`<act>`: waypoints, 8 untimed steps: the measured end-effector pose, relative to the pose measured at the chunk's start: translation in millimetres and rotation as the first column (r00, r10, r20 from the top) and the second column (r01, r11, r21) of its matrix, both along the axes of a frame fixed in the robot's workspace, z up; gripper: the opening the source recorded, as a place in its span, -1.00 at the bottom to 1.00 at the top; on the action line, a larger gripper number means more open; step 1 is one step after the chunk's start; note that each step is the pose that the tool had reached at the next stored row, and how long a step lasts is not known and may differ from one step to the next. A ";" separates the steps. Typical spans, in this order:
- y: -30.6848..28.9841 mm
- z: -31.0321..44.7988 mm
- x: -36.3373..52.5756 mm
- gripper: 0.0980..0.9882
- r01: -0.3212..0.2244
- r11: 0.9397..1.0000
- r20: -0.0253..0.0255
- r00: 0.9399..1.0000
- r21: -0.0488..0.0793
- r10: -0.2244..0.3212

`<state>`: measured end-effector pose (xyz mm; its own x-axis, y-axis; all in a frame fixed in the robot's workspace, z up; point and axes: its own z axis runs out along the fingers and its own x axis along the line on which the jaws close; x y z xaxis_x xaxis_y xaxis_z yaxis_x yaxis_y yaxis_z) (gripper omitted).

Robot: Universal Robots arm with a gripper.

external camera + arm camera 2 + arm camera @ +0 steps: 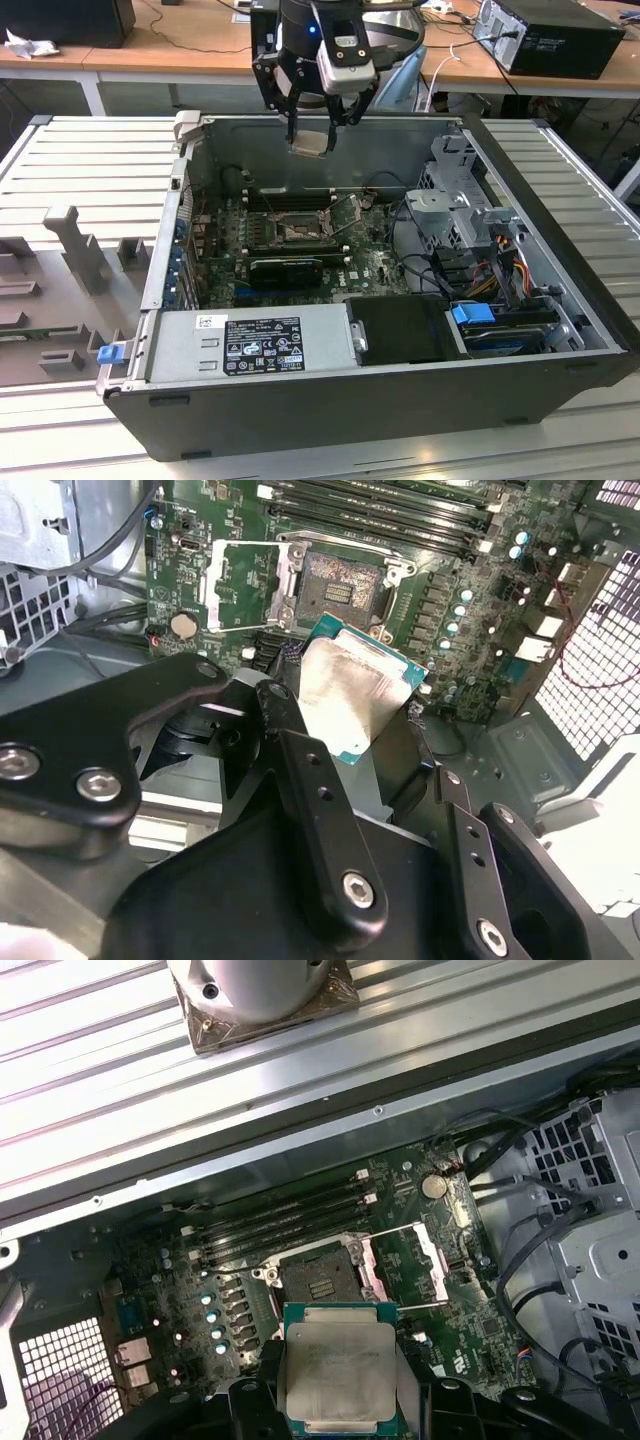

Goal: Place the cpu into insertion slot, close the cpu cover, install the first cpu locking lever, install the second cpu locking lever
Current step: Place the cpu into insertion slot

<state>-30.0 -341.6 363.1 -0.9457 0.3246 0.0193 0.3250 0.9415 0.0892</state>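
Note:
My gripper (315,135) hangs above the open computer case, shut on the cpu (312,141), a flat square chip with a pale metal face. In both wrist views the cpu (355,685) (340,1370) sits flat between the black fingers (300,760). Well below it on the green motherboard lies the insertion slot (298,232) (318,1280) (340,585), dark, bare and uncovered. The cpu cover (405,1260) (245,585) (347,210) is swung back beside the slot on its hinge. I can make out the locking levers.
Long black memory slots (280,1215) run just beyond the socket. A black graphics card (285,268) lies on its near side, then the power supply (250,345). The drive cage (460,215) and cables (490,265) fill the exterior view's right. The case walls (330,145) ring the board.

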 end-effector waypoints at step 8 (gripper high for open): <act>0.0 -0.3 0.0 -0.03 0.071 0.997 0.000 0.997 0.000 -0.071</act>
